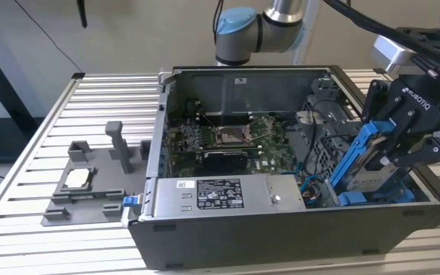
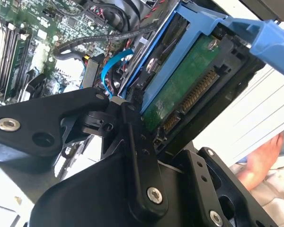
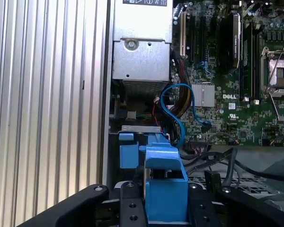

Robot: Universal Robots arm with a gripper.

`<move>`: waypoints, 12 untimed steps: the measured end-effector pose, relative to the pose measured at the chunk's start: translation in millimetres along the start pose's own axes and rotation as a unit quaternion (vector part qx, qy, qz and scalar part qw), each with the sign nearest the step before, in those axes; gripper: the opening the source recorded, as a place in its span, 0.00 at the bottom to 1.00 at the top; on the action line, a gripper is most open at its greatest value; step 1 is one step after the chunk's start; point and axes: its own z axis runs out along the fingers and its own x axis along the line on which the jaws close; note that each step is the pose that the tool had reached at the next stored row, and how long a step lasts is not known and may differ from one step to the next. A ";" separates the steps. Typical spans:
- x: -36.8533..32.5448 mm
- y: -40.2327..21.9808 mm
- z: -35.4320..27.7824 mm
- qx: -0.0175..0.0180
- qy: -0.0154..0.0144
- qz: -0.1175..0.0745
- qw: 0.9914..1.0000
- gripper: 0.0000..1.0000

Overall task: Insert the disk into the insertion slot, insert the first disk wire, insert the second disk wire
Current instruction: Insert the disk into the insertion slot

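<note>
**A:** Where is the disk (image 1: 366, 172) right now?

**B:** It's pinched in the tool (image 1: 402, 150), which is clamped on its two broad faces. The disk stands steeply tilted at the exterior view's right end of the open computer case (image 1: 281, 229). Its lower end is down among the metalwork and its upper blue tab is in the air.

**A:** Why grip it by the faces?

**B:** My guess is that this leaves the long edges of the blue carrier (image 2: 199, 21) free to ride into the insertion slot (image 1: 323, 150), the perforated metal bay. Gripped by its edges, it couldn't slide in.

**A:** Is it seated, then?

**B:** Not by my reading, since most of its length stands above the bay. I can't tell how deep the lower end sits, because the case wall hides it.

**A:** And the wires?

**B:** In the second wrist view the connector edge (image 2: 195, 97) faces outward and is bare. That way round, it would be reachable once the carrier is home. A thin blue cable (image 3: 180, 101) loops loose beside the power-supply box (image 3: 141, 52).

**A:** Why is the case on its side?

**B:** It lies open side up on the slatted worktop (image 1: 105, 109), which likely lets the arm reach in from above.
</note>
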 end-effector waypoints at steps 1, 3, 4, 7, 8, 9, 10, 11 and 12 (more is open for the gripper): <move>0.0 0.0 0.0 0.000 0.000 0.000 1.000 0.34; 0.0 0.0 0.0 0.000 0.000 0.000 1.000 0.40; 0.0 0.0 0.0 0.000 0.000 0.000 1.000 0.47; 0.0 0.1 0.0 0.000 0.000 0.000 1.000 0.47; 0.0 0.0 0.0 0.000 0.000 0.000 1.000 0.47; 0.0 0.0 0.0 0.000 0.000 0.000 1.000 0.47; 0.0 0.0 0.0 0.000 0.000 0.000 1.000 0.47; 0.0 0.0 0.0 0.000 0.000 0.000 1.000 0.47; 0.0 0.0 0.0 0.000 0.000 0.000 1.000 0.47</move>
